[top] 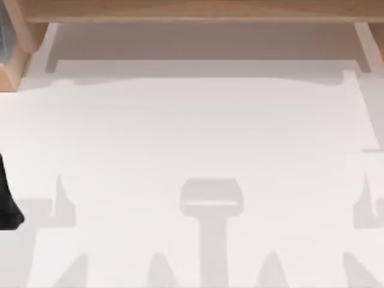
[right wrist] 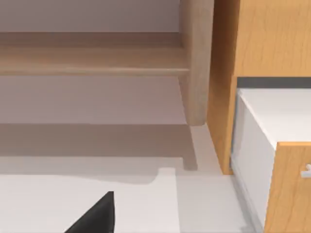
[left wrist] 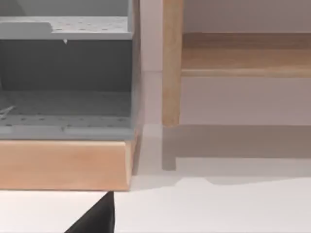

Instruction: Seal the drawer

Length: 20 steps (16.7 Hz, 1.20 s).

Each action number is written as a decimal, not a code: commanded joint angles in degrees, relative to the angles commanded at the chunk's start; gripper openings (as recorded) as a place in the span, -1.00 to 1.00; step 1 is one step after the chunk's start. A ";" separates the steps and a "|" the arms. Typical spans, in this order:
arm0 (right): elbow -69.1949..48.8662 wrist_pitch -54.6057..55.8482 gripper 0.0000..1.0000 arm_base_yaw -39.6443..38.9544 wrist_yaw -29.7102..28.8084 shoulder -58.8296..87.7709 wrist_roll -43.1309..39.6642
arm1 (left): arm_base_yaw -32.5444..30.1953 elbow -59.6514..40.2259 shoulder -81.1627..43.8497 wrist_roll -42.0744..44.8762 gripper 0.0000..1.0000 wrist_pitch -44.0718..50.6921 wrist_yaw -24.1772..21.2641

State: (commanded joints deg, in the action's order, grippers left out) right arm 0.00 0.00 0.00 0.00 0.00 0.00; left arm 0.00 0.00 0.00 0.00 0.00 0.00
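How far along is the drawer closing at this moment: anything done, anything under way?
Nothing looks done: the right wrist view shows the drawer standing out from its wooden cabinet, its white inside exposed. Nothing is in hand either; the left arm sits at the table's left edge, away from the drawer. Left to do: reach the wooden drawer front and push it flush.

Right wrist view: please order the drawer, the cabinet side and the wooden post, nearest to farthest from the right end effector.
From the right end effector:
1. the drawer, pulled out toward it
2. the cabinet side, behind the drawer's front
3. the wooden post, farther back
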 joint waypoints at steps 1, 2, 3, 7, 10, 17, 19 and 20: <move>0.00 0.00 1.00 0.00 0.00 0.00 0.00 | 0.00 0.00 0.00 0.00 1.00 0.00 0.00; -0.11 0.09 1.00 0.05 0.06 0.12 0.01 | 0.00 0.00 0.00 0.00 1.00 0.00 0.00; -0.70 0.58 1.00 0.34 0.37 0.78 0.03 | 0.00 0.00 0.00 0.00 1.00 0.00 0.00; -6.58 5.03 1.00 3.60 3.67 9.49 0.21 | 0.00 0.00 0.00 0.00 1.00 0.00 0.00; -12.78 9.61 1.00 7.47 7.39 20.79 0.37 | 0.00 0.00 0.00 0.00 1.00 0.00 0.00; -27.12 20.26 1.00 16.22 15.85 47.31 0.69 | 0.00 0.00 0.00 0.00 1.00 0.00 0.00; -29.53 22.09 1.00 17.61 17.23 51.55 0.76 | 0.00 0.00 0.00 0.00 1.00 0.00 0.00; -30.27 22.66 1.00 18.03 17.66 52.77 0.77 | 0.00 0.00 0.00 0.00 1.00 0.00 0.00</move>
State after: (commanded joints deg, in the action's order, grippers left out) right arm -30.27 22.66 18.03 17.66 52.77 0.77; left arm 0.00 0.00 0.00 0.00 0.00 0.00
